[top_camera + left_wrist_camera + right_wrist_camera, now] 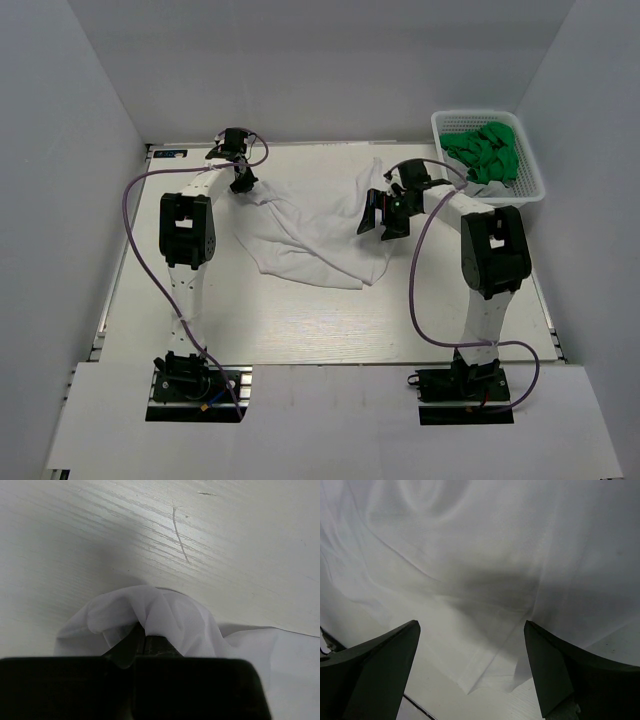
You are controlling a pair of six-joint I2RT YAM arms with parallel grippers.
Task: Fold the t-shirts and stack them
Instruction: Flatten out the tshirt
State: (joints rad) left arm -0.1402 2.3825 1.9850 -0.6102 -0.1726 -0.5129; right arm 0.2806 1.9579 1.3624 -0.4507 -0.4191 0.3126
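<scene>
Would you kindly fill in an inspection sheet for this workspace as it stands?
Surface: pale wood-grain table, bare along the front.
Job's things: white t-shirt crumpled mid-table; green t-shirts bundled in the basket.
Clutter: white mesh basket at the far right corner; nothing else seen.
Grippers: left gripper, jaws shut on a bunch of the white t-shirt's left edge; right gripper, jaws wide open over the shirt, holding nothing.
Cables: purple cables loop beside both arms.
Surroundings: plain white walls on three sides.

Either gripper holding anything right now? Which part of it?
Left gripper is shut on the white t-shirt, pinching a bunched fold at its left edge. Right gripper is open over the shirt, holding nothing.
</scene>
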